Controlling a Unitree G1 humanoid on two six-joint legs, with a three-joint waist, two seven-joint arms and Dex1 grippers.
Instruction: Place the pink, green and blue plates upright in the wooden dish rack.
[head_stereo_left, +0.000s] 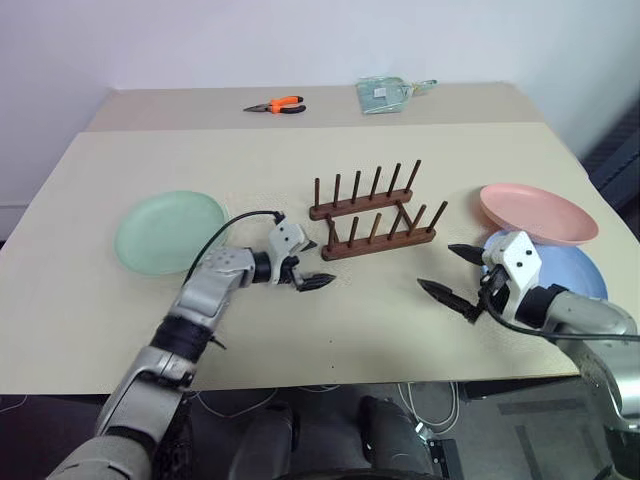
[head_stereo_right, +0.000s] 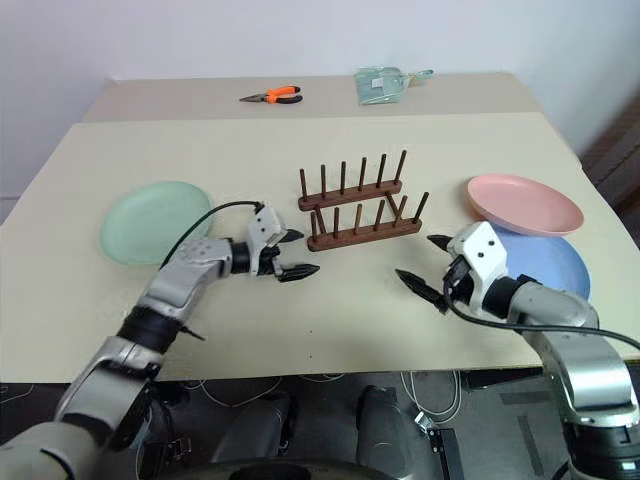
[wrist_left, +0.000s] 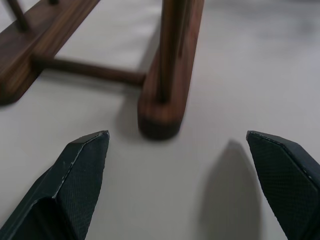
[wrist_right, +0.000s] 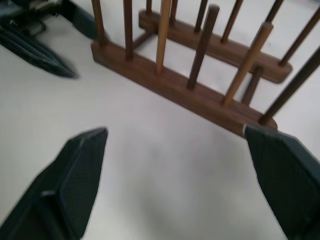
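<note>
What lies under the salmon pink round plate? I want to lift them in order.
The salmon pink round plate overlaps the light blue round plate, whose far edge it covers. Anything else beneath is hidden.

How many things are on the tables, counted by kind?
Plates: 3, the green plate, the pink plate, the blue plate
Wooden dish rack: 1
Orange pliers: 1
Clear packet: 1
Total: 6
</note>
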